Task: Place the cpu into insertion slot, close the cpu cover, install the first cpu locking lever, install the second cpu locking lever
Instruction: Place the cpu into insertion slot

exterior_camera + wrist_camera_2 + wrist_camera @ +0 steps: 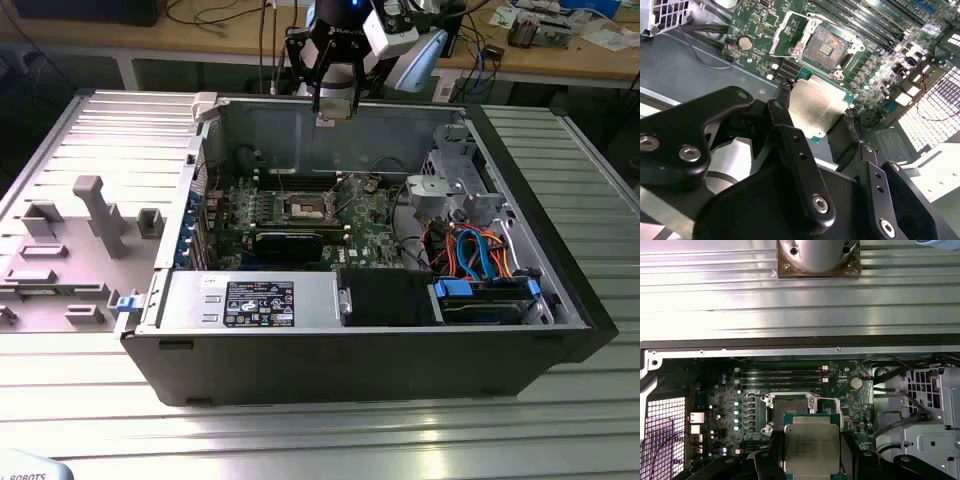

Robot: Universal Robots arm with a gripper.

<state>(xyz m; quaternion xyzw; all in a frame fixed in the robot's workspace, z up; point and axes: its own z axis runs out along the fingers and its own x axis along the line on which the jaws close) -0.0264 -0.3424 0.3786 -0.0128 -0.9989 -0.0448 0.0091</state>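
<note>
The pincer [811, 454] clamps the cpu [811, 442] by two edges, the bare insertion slot [826, 48] beyond its tips in both wrist views.

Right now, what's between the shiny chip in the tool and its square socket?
Nothing, just air. In both wrist views the cpu hangs clear above the insertion slot.

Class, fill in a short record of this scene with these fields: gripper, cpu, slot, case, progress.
gripper: gripper shut on the cpu, up over the open case
cpu: cpu silver top showing, clamped at two opposite edges
slot: slot empty, contacts bare, on the green board
case: case lying open on the ribbed table
progress: cpu not yet in the slot
</note>
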